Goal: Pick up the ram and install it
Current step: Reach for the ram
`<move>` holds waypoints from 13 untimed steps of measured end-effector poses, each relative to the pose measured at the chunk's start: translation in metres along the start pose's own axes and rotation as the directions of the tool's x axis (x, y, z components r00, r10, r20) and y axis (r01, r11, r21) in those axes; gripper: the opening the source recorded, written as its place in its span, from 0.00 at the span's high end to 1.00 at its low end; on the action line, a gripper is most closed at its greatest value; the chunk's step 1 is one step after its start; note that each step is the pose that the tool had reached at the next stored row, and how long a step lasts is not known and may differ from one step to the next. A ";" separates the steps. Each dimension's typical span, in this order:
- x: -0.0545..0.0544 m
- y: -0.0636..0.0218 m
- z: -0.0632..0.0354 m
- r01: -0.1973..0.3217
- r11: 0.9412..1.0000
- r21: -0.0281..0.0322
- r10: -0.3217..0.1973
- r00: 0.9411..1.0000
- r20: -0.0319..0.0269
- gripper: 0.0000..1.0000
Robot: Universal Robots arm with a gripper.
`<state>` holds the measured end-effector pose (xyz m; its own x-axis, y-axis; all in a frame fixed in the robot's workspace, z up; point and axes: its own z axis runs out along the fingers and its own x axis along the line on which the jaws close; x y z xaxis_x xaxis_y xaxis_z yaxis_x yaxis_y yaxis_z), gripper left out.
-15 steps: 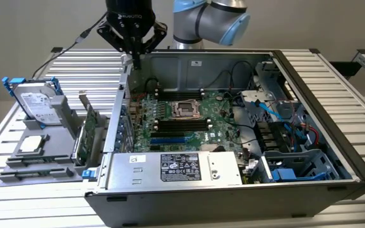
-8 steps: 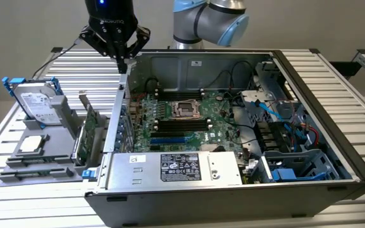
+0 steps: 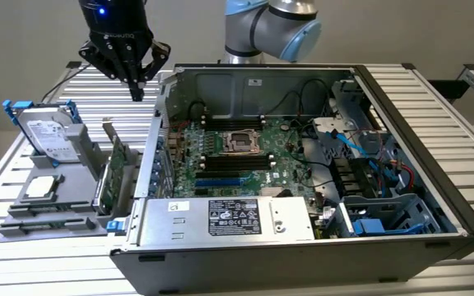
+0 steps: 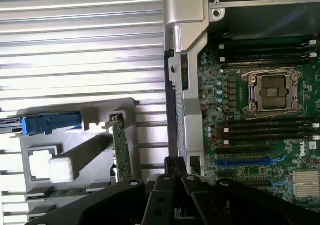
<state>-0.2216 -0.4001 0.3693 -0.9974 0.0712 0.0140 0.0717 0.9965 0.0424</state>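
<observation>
Slatted table (image 3: 56, 277) | gripper (image 3: 136, 92) clenched, empty (beside the computer case (image 3: 303, 262)) | best: jaws wide, squared lengthwise over ram (image 3: 105, 191).

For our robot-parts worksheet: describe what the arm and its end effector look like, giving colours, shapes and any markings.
The arm has rounded silver-grey sections with light blue joint caps. The end effector is black: a round body with a small blue light and white lettering I cannot read, then angular linked fingers.
</observation>
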 end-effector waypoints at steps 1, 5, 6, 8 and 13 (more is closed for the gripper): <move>0.004 -0.0006 0.0011 0.000 1.000 0.000 0.000 1.000 0.000 0.89; 0.022 -0.0047 0.0038 0.000 1.000 0.000 0.000 1.000 0.000 0.89; 0.027 -0.0058 0.0043 0.000 1.000 0.000 0.000 1.000 0.000 0.89; 0.036 -0.0081 0.0055 0.000 1.000 0.000 0.000 1.000 0.000 0.89; 0.055 -0.0142 0.0082 0.000 1.000 0.000 0.000 1.000 0.000 0.89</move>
<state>-0.2779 -0.4100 0.3613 -0.9974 0.0712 0.0143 0.0718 0.9965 0.0423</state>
